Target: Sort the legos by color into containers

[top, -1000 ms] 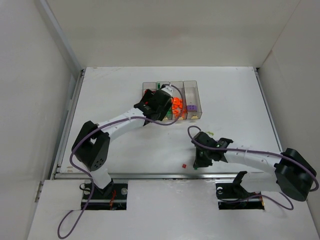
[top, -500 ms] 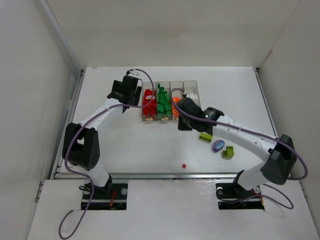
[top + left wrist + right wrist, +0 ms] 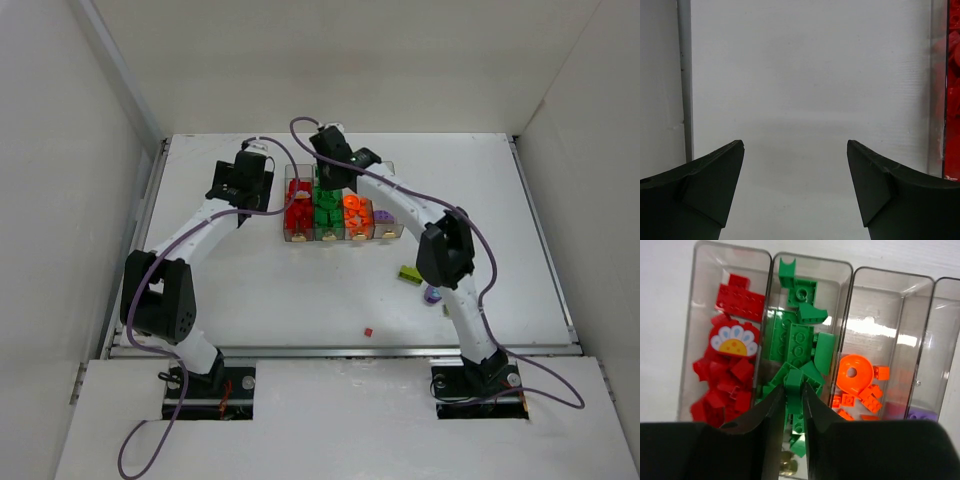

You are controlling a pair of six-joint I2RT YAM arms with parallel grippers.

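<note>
Right wrist view first: a green brick [image 3: 793,382] sits pinched between the right jaws, which are drawn in narrow on its two sides. It hangs over the near half of the green bin [image 3: 837,295], above the pile of green pieces already lying there.

Four clear bins [image 3: 852,315] run side by side. The red bin [image 3: 705,270] on the left holds a heap of red bricks, and one red piece [image 3: 733,342] carries a printed fan of white petals around a yellow centre. No letters or brand can be read anywhere. Next to the green bin, the orange bin [image 3: 880,305] has one round disc with a hole [image 3: 854,374] and a handful of small orange bricks. The fourth bin [image 3: 945,330] is cut off by the edge, with a bit of purple [image 3: 922,415] showing. A brass-coloured dot [image 3: 786,469] peeks out below the jaws.

Over on the left wrist, the left jaws stand wide apart with only bare white bench [image 3: 800,100] between them, the red bin's wall just at the right edge.

From above, four loose pieces lie on the bench in front of the bins: two lime bricks [image 3: 410,274], one purple oval [image 3: 433,294], and one tiny red bit [image 3: 368,331] nearer the front edge.
</note>
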